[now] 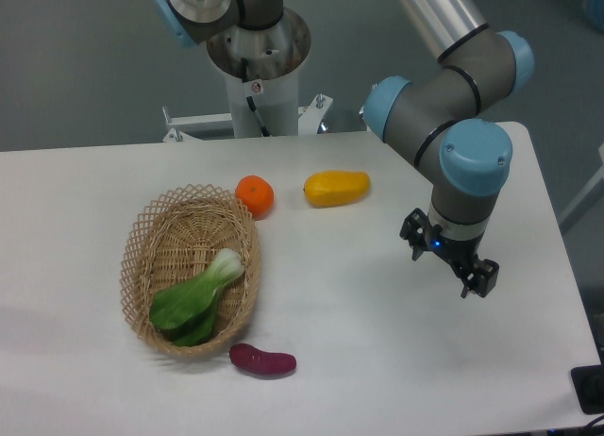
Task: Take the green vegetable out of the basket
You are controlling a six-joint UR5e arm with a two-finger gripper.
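Observation:
The green vegetable (196, 299), a small bok choy with dark green leaves and a pale stem base, lies inside the tan wicker basket (151, 230) at the left of the table. Its stem end points up and right and its leaves reach the basket's front rim. My gripper (446, 262) hangs over the right side of the table, far to the right of the basket. Its jaws stand apart and hold nothing.
An orange (255, 195) sits just behind the basket's right rim. A yellow oblong fruit (336, 188) lies to its right. A purple oblong vegetable (263, 360) lies in front of the basket. The arm's base column (258, 58) stands at the table's back edge.

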